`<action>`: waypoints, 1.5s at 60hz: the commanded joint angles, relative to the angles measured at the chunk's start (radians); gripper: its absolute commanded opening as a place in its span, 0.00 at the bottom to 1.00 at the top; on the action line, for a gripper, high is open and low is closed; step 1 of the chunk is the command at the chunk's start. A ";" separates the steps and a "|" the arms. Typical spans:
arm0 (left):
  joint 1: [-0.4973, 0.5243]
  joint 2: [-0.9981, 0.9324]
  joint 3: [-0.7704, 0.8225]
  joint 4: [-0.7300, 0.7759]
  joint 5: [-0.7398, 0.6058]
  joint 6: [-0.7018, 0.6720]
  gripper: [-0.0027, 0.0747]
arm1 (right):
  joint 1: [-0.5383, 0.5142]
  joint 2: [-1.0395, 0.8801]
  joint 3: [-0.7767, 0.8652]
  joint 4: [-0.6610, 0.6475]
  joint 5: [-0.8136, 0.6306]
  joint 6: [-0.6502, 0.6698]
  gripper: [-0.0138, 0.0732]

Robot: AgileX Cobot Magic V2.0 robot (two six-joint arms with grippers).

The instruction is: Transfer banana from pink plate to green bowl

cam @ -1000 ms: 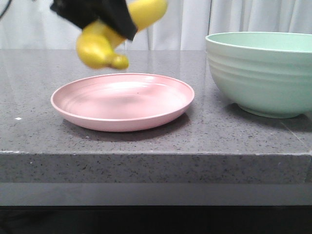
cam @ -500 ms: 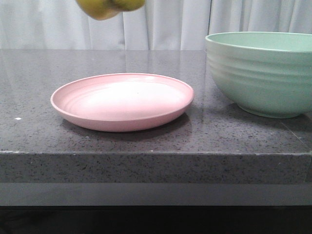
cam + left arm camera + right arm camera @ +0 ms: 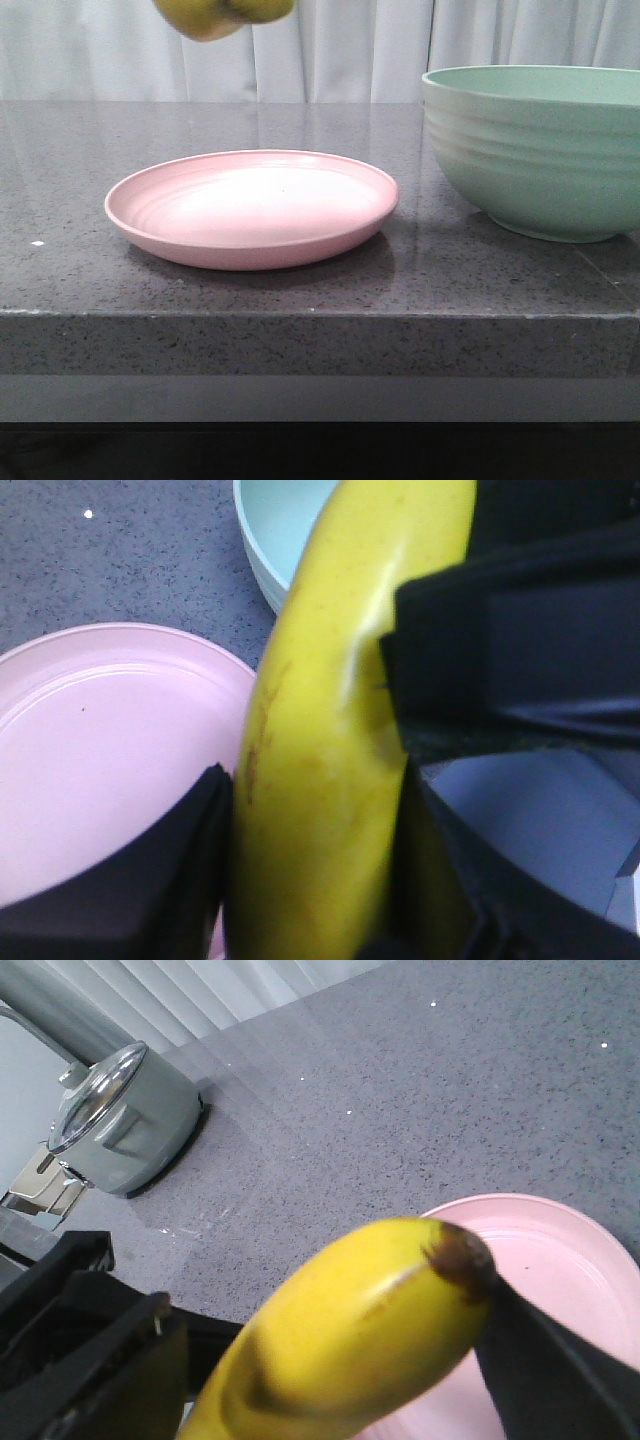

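Observation:
The yellow banana (image 3: 215, 15) hangs high above the pink plate (image 3: 250, 210); only its lower end shows at the top edge of the front view, and no gripper shows there. In the left wrist view my left gripper (image 3: 315, 870) is shut on the banana (image 3: 330, 730), over the plate (image 3: 90, 760), with the green bowl (image 3: 280, 530) beyond. In the right wrist view the banana (image 3: 370, 1310), dark tip up, fills the gap between the fingers of my right gripper (image 3: 330, 1360), over the plate (image 3: 560, 1260). The green bowl (image 3: 530, 150) stands right of the plate and holds nothing that I can see.
The plate and bowl stand on a grey speckled counter (image 3: 60, 200) whose front edge is close to the camera. A grey cooking pot with a glass lid (image 3: 120, 1125) stands farther off on the counter. White curtains hang behind.
One second ago the banana hung in a black gripper just above the plate. It has risen almost out of the top of the front view, and has barely moved in the last half second.

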 commanded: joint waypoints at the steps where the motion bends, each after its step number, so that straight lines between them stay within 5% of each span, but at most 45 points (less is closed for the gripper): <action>1: -0.007 -0.036 -0.039 -0.011 -0.078 -0.005 0.08 | 0.000 0.007 -0.060 0.015 -0.019 -0.011 0.84; 18: -0.007 -0.036 -0.039 -0.011 -0.082 -0.005 0.08 | 0.000 0.045 -0.084 0.026 0.002 -0.011 0.82; 33: -0.007 -0.036 -0.039 -0.011 -0.082 0.002 0.08 | 0.000 0.045 -0.084 0.045 -0.004 -0.011 0.42; 41: -0.007 -0.036 -0.039 -0.009 -0.082 0.003 0.16 | 0.000 0.045 -0.084 0.045 -0.005 -0.011 0.28; 63: -0.007 -0.036 -0.039 -0.009 -0.082 0.003 0.68 | 0.000 0.045 -0.084 0.045 -0.006 -0.011 0.26; 79: -0.007 -0.036 -0.039 -0.009 -0.080 0.003 0.68 | -0.023 0.046 -0.096 0.037 -0.015 -0.046 0.26; 90: -0.007 -0.036 -0.039 -0.009 -0.080 0.003 0.68 | -0.162 0.052 -0.186 -0.001 0.021 -0.140 0.26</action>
